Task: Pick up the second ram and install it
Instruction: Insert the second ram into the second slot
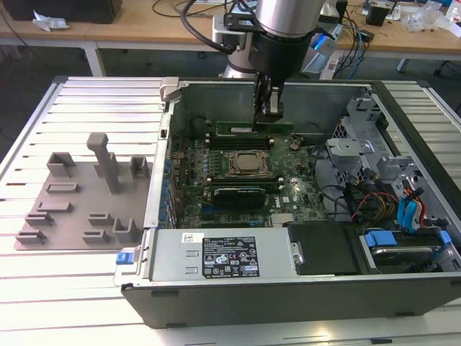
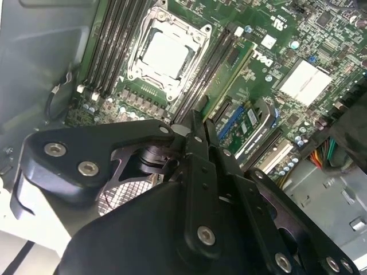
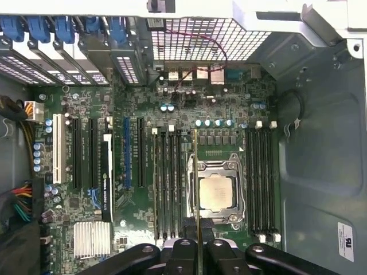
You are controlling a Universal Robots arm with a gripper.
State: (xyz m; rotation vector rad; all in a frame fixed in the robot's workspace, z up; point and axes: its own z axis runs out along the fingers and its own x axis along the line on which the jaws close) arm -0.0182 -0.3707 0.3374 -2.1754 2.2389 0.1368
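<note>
1. The claw [image 1: 271, 109] hangs inside the open computer case [image 1: 403, 288], closed on the top edge of the second ram [image 1: 253, 129], held edge-on above the motherboard [image 3: 143, 229] slots beside the processor socket [image 3: 216, 192].
2. Light, stiff and fragile, the stick seems best pinched mid-length by its faces.

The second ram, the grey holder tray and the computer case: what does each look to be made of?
The second ram, clamped in the gripper: green circuit board, probably fibreglass laminate, matte; it is seen edge-on as a thin strip in the first wrist view. The holder tray: likely plastic, uniform dull grey with moulded blocks. The computer case: seemingly sheet metal, with a bare grey interior wall and dark outer panel.
</note>
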